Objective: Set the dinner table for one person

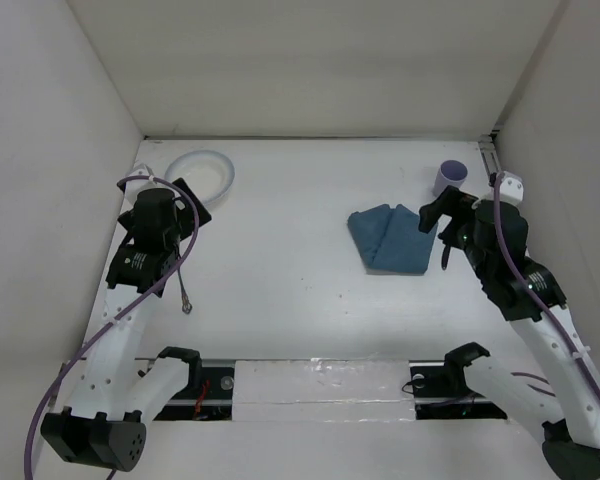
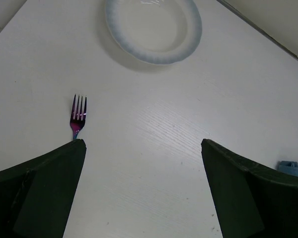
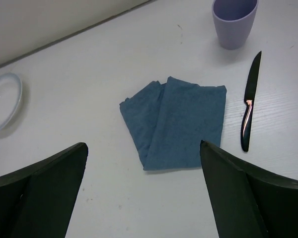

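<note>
Black knife [image 3: 249, 105] in right wrist view, fork [image 2: 78, 116] in left wrist view

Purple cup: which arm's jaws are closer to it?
Right. The right arm holds its jaws just short of the purple cup; the left arm has its jaws far across the table, by the plate.

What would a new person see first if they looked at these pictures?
Most likely the folded blue cloth, the boldest colour, lying right of centre on the white dinner table. Then the purple cup in the far right corner with a black knife just right of the cloth, and the pale plate far left with a fork nearer the arms.
</note>
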